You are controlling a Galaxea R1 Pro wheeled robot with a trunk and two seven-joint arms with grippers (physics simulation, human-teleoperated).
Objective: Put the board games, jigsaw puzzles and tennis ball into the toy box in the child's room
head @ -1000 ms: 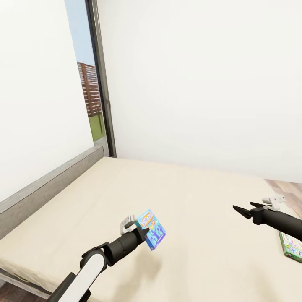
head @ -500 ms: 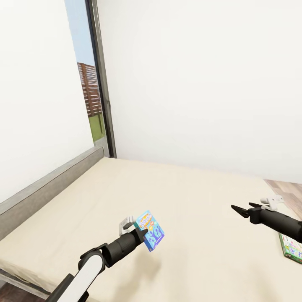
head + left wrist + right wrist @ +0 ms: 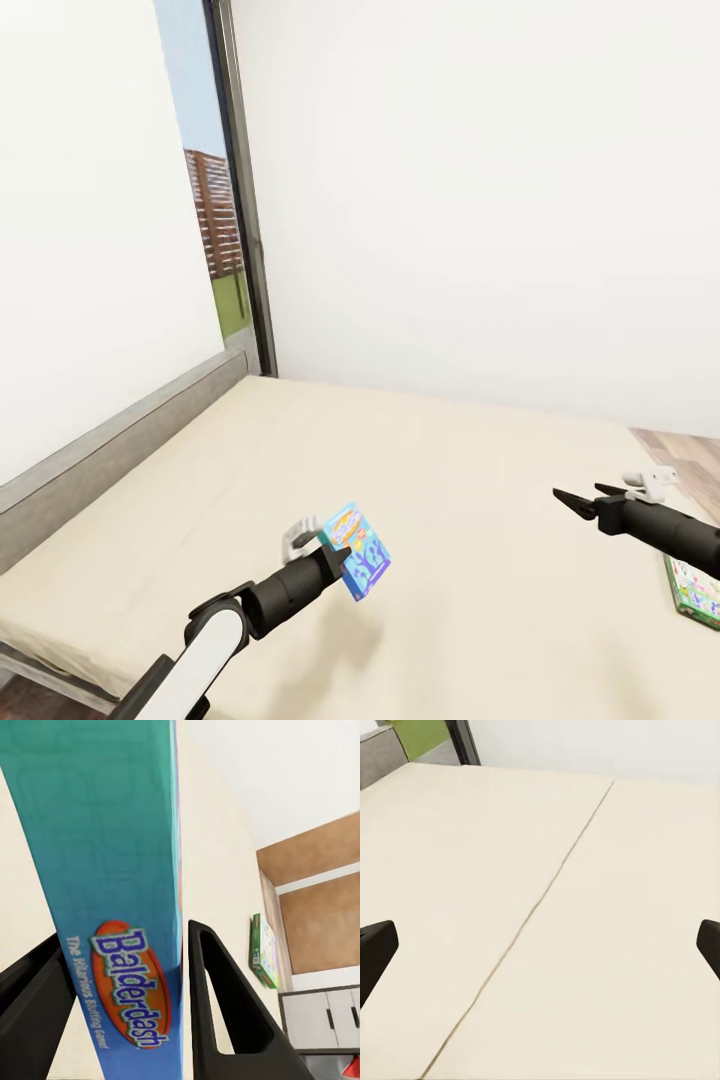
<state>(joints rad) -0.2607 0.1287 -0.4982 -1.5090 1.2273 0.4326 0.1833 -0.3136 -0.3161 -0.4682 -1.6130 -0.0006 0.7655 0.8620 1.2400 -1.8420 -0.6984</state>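
Note:
Above the cream bed [image 3: 430, 480], my left gripper [image 3: 338, 558] is shut on a blue board game box [image 3: 357, 550] labelled Balderdash [image 3: 112, 945], its black fingers [image 3: 225, 1012] pressing both faces. A second, green board game [image 3: 695, 590] lies flat on the bed at the right edge; it also appears as the green box [image 3: 262, 952] near the bed's edge. My right gripper [image 3: 580, 497] hovers open over the bed, left of that green game, its fingertips [image 3: 375, 952] spread wide apart above bare mattress [image 3: 540, 907].
A grey headboard [image 3: 110, 450] runs along the bed's left side below a tall window [image 3: 215, 200]. White wall stands behind the bed. Wooden floor [image 3: 680, 445] shows past the bed's right side, with grey cabinets [image 3: 315, 1020] beyond.
My left gripper and the blue box have drifted slightly down and toward me. The right gripper has barely shifted.

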